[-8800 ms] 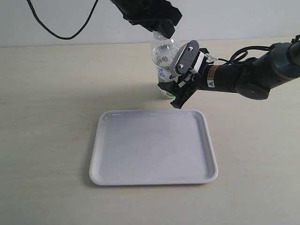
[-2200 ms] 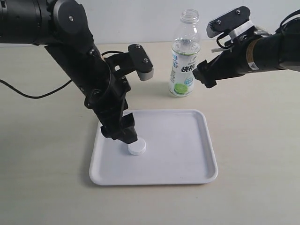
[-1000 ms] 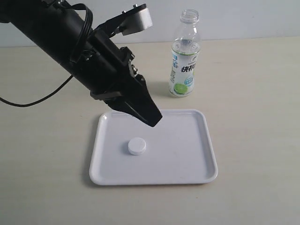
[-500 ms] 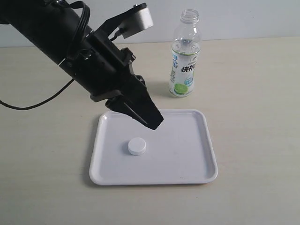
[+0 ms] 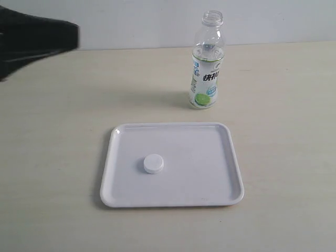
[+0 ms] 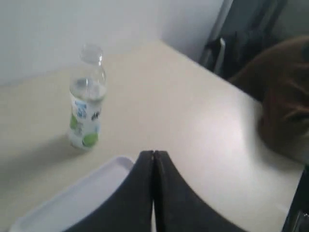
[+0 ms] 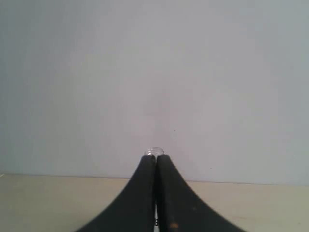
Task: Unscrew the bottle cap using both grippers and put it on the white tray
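The job looks done: the bottle cap (image 5: 154, 164) lies flat on the white tray (image 5: 202, 176), left of its middle, while the uncapped bottle (image 5: 206, 68) stands upright on the bench (image 5: 283, 157) just behind the tray. The left hand (image 6: 153, 157) and the right hand (image 7: 155, 162) are each pinched fully closed on nothing, so I judge the next move calls only for parking both arms clear of the bottle. The bench is pale beige against a plain light wall (image 5: 131, 21), and beyond its edge the left wrist view shows dark shapes too blurred to name.
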`<state>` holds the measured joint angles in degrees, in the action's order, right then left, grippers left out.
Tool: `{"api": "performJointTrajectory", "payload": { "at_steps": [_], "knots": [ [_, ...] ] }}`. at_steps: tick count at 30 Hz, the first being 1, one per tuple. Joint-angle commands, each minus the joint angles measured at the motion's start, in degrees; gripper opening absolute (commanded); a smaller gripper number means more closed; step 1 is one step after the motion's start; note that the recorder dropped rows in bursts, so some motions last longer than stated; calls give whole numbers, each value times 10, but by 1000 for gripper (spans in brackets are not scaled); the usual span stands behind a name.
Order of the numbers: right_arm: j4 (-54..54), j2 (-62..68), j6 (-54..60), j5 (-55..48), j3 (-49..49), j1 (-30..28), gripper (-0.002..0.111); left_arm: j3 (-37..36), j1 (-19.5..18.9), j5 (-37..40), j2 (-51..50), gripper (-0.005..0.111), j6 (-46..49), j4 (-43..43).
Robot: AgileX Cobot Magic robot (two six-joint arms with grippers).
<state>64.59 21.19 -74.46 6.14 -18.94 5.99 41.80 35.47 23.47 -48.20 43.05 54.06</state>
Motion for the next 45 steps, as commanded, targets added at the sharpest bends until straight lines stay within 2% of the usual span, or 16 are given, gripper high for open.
{"api": "performJointTrajectory", "payload": {
  "at_steps": [1,10,15,17,19,21,22,24,26,28,31,39,41,42,43,45],
  "knots": [
    [-2,-4,-4,-2,3,1,0,-40,-1,9,138,0,3,-10],
    [-2,-4,-4,-2,3,1,0,-42,-1,17,320,0,9,-14],
    [-2,-4,-6,-2,3,1,0,-43,-1,19,378,0,34,-33],
    [-2,-4,-6,-2,3,1,0,-68,-1,10,385,0,35,-62],
    [-2,-4,-6,-2,3,1,0,-136,-19,-25,388,0,68,-80],
    [-2,-4,-6,-2,3,1,0,-204,-73,-82,390,0,91,-64],
    [-2,-4,-6,-2,3,1,0,-238,-116,-124,395,0,91,-31],
    [-2,-4,-6,-2,3,1,0,-277,-179,-165,415,0,91,25],
    [-2,-4,-6,-2,3,1,0,-307,-225,-168,456,0,91,27],
    [-2,-4,-6,-2,3,1,0,-337,-241,-182,482,0,91,27],
    [-2,-4,-6,-2,3,1,0,-361,-242,-195,482,0,92,15],
    [-2,-4,-6,-2,3,1,0,-372,-242,-204,482,0,78,9],
    [-2,-4,-6,-2,3,1,0,-374,-242,-206,482,0,42,-34],
    [-2,-4,-6,-2,3,1,0,-379,-242,-206,482,0,3,-90],
    [-2,-4,-6,-2,3,1,0,-384,-242,-206,482,0,-45,-150],
    [-2,-4,-6,-2,3,1,0,-406,-242,-212,482,0,-215,-337]
  ]
}}
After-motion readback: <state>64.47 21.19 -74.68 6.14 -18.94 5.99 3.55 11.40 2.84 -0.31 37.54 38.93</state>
